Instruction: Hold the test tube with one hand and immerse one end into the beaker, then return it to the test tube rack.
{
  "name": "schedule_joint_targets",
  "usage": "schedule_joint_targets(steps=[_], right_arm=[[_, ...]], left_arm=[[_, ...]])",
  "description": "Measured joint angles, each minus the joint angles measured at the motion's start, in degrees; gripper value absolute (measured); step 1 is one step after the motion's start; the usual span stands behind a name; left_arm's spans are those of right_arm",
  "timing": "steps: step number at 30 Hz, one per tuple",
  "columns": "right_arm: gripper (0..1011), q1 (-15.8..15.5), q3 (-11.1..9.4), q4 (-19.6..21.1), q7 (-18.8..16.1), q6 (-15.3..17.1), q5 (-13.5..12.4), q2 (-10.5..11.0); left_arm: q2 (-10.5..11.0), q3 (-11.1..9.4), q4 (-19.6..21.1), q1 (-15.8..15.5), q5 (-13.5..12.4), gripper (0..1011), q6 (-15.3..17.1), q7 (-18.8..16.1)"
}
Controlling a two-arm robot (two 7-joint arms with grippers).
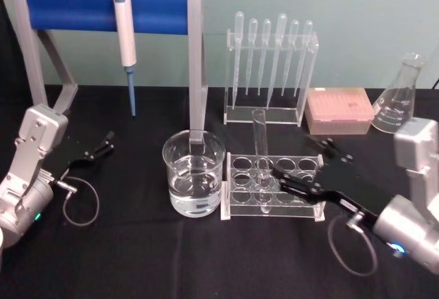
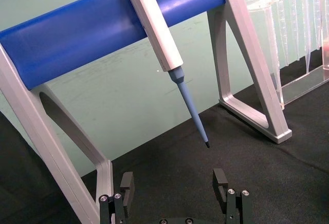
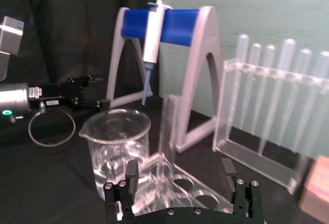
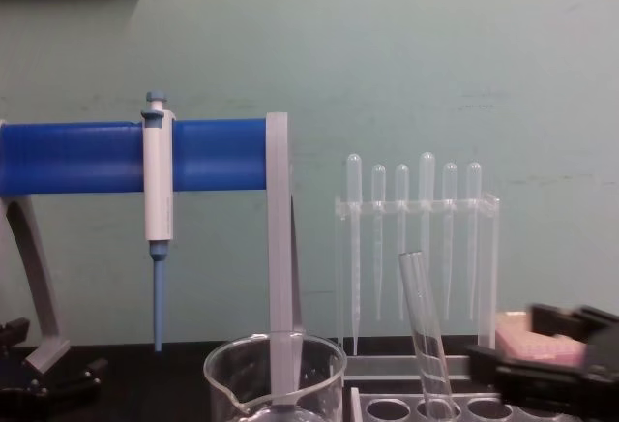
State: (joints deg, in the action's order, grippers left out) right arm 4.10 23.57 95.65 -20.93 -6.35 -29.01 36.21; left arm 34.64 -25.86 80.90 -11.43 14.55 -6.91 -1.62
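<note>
Head view: the right gripper (image 1: 291, 155) gapes wide over the rack (image 1: 236, 210); the tube (image 1: 259, 138) stands in a hole by its inner fingertip, the beaker (image 1: 175, 169) just beyond. Left wrist: the left gripper (image 2: 174, 182), parked, is spread too. Right wrist: the tube (image 3: 167, 126) sits between the jaws, seemingly untouched. Chest: it leans just ahead of the gripper.

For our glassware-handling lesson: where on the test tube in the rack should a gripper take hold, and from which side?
Probably the bare, straight stretch of the test tube above the rack. Come level from the robot's right: the beaker stands to its left, and the open right gripper is beside it; the left gripper is parked far off. The tube leans slightly, so lift along its tilt.
</note>
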Motion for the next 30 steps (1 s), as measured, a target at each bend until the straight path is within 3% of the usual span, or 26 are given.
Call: schedule_joint_targets(steps=[3,8,11,17,25,30], right_arm=[[1002,2.8,1.5,-3.0,-0.8,-1.0,2.0,-2.8],[1002,5.3,3.1,-5.9,-1.6,-1.8,4.5,-5.6],[1003,6.6,3.5,-7.3,-1.6,-1.3,5.8,-7.1],[985,7.2,3.0,-8.0,-1.7,0.1,5.8,-8.6],[812,7.1,1.8,-6.7,-2.5,3.5,4.9,-9.6],[640,6.8,1.3,-6.1,-3.0,4.8,4.7,-10.1]], left_arm=[[0.0,0.0,0.0,0.0,0.0,1000,0.0,0.0],[0.0,0.0,0.0,0.0,0.0,1000,0.0,0.0],[0.0,0.0,0.0,0.0,0.0,1000,0.0,0.0],[0.0,0.0,0.0,0.0,0.0,1000,0.0,0.0],[0.0,0.0,0.0,0.0,0.0,1000,0.0,0.0],[0.0,0.0,0.0,0.0,0.0,1000,0.0,0.0]])
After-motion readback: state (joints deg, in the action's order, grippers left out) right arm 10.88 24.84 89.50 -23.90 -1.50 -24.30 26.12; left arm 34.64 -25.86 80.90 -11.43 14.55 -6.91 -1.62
